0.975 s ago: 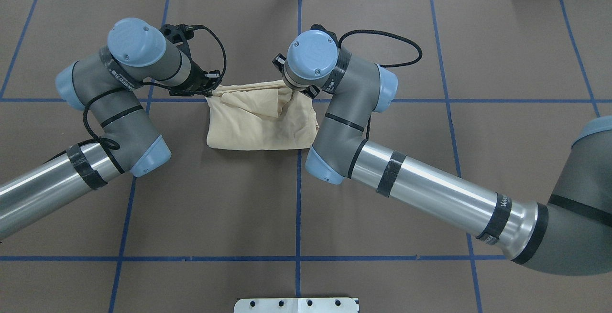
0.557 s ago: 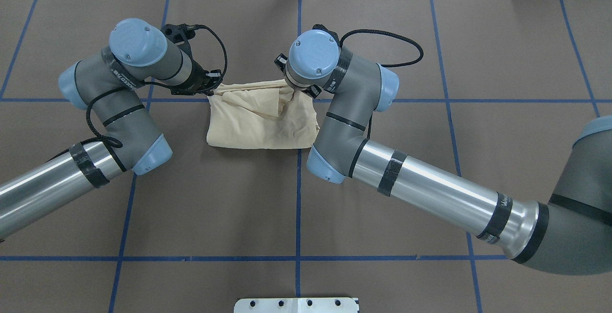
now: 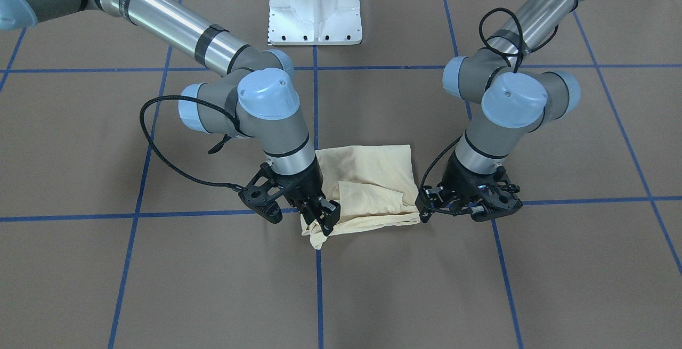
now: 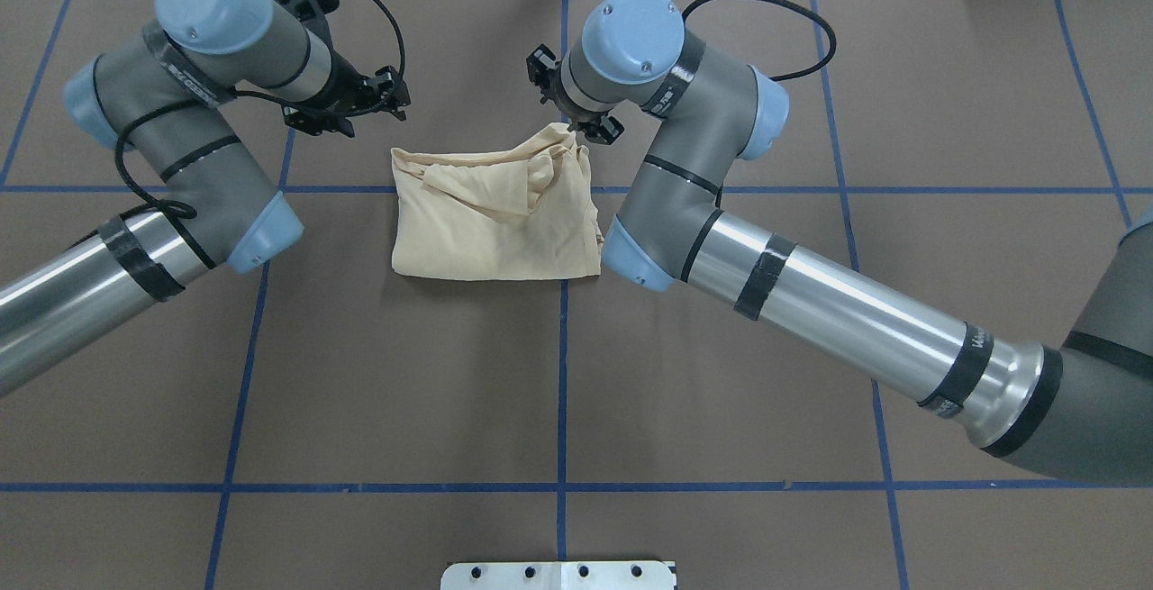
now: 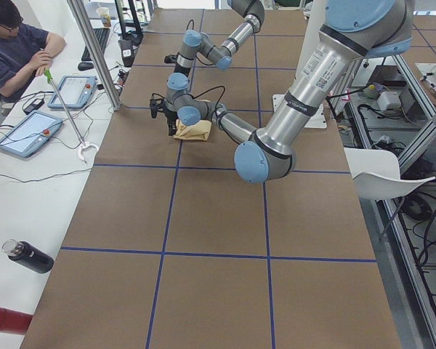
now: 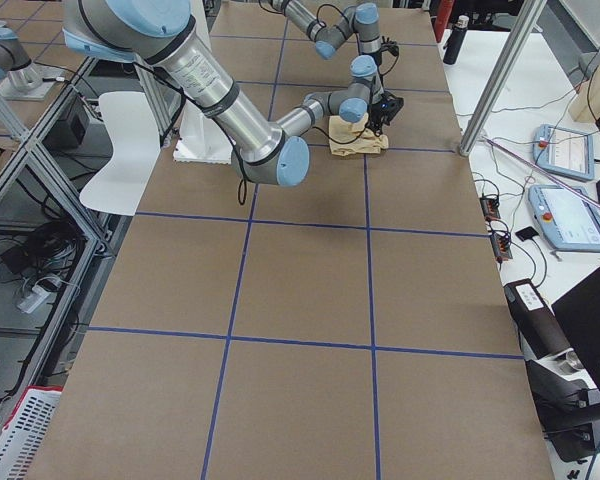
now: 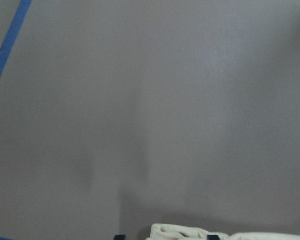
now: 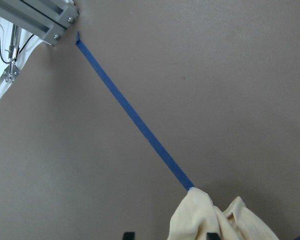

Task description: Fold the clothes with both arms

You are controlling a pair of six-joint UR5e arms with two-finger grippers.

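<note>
Cream-yellow T-shirt lies folded into a compact block on the brown bench, upper middle of the overhead view. Left gripper hangs off its top-left corner, jaws parted, empty. Right gripper sits over the top-right corner, jaws parted too, a bunched peak of cloth just beneath. One gripper per corner, I'd say, so a fold edge travels level.
</note>
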